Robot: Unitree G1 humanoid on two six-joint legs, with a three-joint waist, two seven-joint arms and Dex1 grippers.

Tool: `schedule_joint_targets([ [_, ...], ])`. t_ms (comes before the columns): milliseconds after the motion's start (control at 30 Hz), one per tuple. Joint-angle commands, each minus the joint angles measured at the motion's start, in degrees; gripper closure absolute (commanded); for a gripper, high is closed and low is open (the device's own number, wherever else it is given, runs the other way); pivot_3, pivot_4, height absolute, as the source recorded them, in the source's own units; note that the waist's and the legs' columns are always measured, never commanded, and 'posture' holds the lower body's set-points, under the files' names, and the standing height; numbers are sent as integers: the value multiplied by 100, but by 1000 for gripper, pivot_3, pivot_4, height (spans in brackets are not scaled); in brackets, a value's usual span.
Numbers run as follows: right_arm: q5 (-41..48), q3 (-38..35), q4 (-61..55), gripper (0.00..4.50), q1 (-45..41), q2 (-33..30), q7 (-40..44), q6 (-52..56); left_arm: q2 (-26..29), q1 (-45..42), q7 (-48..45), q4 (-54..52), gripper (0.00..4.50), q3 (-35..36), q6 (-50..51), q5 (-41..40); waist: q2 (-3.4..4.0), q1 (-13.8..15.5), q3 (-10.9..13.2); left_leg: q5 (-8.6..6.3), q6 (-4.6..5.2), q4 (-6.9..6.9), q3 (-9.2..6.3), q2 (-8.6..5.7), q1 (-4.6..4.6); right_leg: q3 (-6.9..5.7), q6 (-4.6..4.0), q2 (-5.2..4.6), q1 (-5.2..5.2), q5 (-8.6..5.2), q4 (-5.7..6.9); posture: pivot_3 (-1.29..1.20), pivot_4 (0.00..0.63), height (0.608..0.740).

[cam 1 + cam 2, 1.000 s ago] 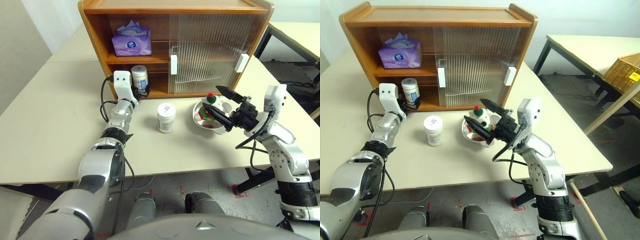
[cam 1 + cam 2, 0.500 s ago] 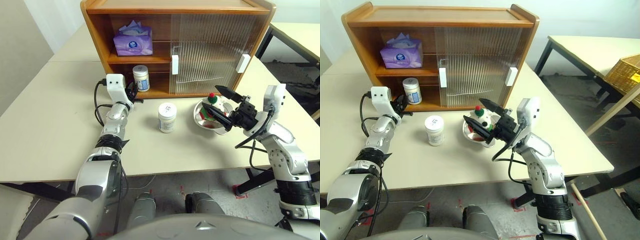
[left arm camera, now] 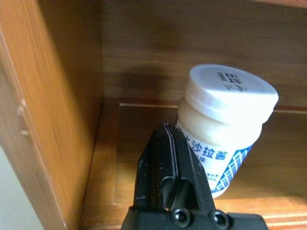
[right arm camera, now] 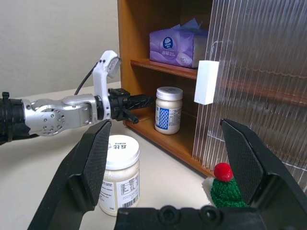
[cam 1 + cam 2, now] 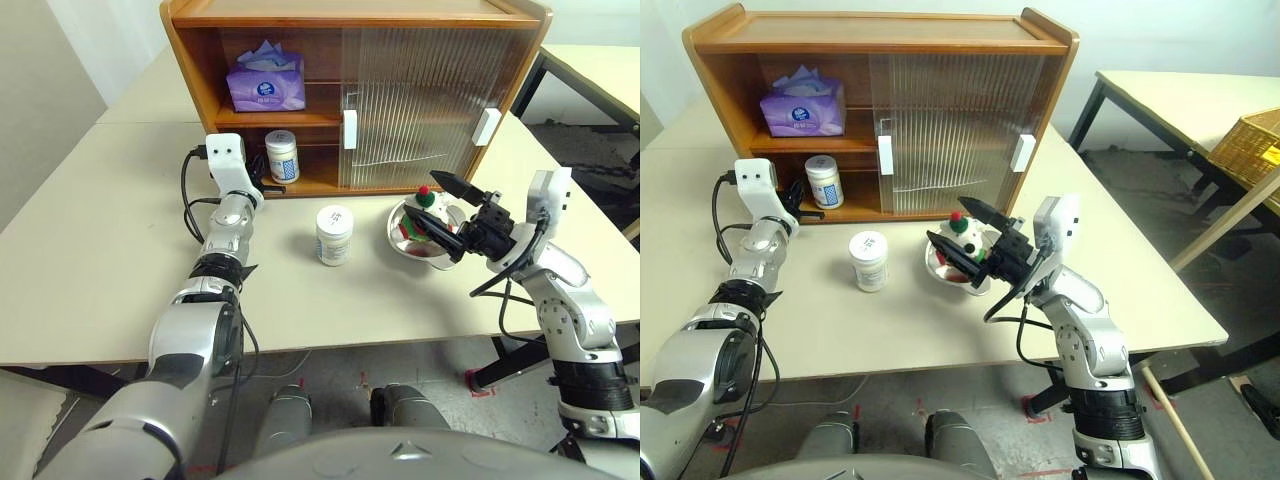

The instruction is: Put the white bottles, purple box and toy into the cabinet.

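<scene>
The wooden cabinet (image 5: 350, 20) stands open on its left half. The purple box (image 5: 264, 84) lies on the upper shelf, and one white bottle (image 5: 281, 156) stands on the lower shelf. My left gripper (image 5: 268, 187) is shut and empty, level, just left of that bottle at the shelf's front edge; its closed fingers (image 3: 165, 158) overlap the bottle (image 3: 225, 124) in the left wrist view. The other white bottle (image 5: 333, 234) stands on the table. The toy (image 4: 223, 190) sits in a steel bowl (image 5: 392, 236). My right gripper (image 5: 421, 194) hangs open above the bowl.
Ribbed sliding doors (image 5: 420, 90) with white handles (image 5: 348, 129) cover the cabinet's right half. A second table with a wicker basket (image 5: 1250, 145) stands at the far right. A black cable (image 5: 190, 195) loops from my left wrist.
My left gripper let go of the white bottle on the lower shelf, drew back to its left and shut empty. The right arm has not moved.
</scene>
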Motion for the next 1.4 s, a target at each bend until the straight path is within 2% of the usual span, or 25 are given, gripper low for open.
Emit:
schedule_joint_targets([
  [33,-62,10,-10,0,7,-20,-27,-11,-10,-249,115,388,4463,50,32,21,0,1,0,0,0,0,0,0,0,0,0,0,0,0,0,27,64,740],
  [567,-52,-9,-94,0,63,-48,-81,4,-94,-566,567,982,4463,105,144,114,0,-27,2,-3,-2,-4,1,0,0,0,2,0,-1,-1,-7,12,64,740],
  [1400,-39,-4,-205,0,102,-62,-166,35,-202,-675,444,1163,4463,-34,204,413,0,-60,2,-6,-2,-4,2,0,-1,0,3,0,-1,-2,-12,-8,55,740],
])
